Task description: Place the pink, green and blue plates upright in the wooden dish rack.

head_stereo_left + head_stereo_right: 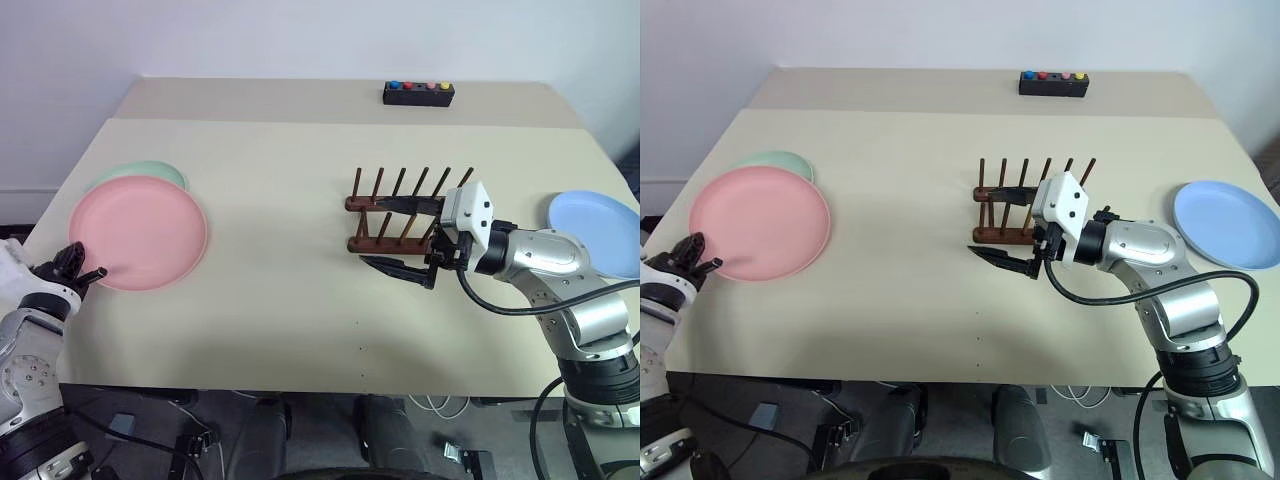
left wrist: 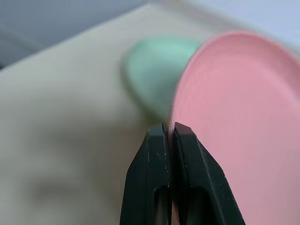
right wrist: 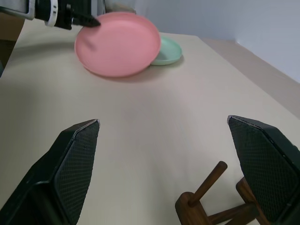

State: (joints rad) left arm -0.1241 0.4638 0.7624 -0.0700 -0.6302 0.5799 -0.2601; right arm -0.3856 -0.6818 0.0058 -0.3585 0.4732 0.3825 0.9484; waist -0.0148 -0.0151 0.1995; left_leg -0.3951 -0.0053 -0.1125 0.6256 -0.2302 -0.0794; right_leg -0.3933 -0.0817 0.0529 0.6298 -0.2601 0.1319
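A beige counter [image 1: 300, 300] fills most of the head views. At the left of the frame is the pink plate [image 1: 138, 233], tilted with one edge held off the counter, and it overlaps the green plate [image 1: 140, 174], which peeks out from under its upper edge. The left gripper [image 1: 93, 273] sits at the lower left of the frame, at the near rim of the pink plate; in the left wrist view its two black fingers [image 2: 152, 173] are drawn together with only a sliver between them, pinching that rim, with the green plate [image 2: 157, 72] blurred beyond. The wooden dish rack [image 1: 400, 210] stands right of centre in the frame, its two dark rails side by side and its pegs leaning upward, with no plate in it. The right gripper [image 1: 400, 238] hangs over the rack's near end, pointing toward the left of the frame, and its fingers are spread wide with nothing between them; in the right wrist view the two padded fingers [image 3: 65, 173] stand far apart at the lower corners, a peg of the rack [image 3: 206, 199] shows between them, and the pink plate [image 3: 119, 44] lies at the upper left. The blue plate [image 1: 598, 232] rests flat at the right edge of the frame, well apart from the rack. A small black box with coloured buttons [image 1: 418, 93] sits at the top, near the far edge of the counter.
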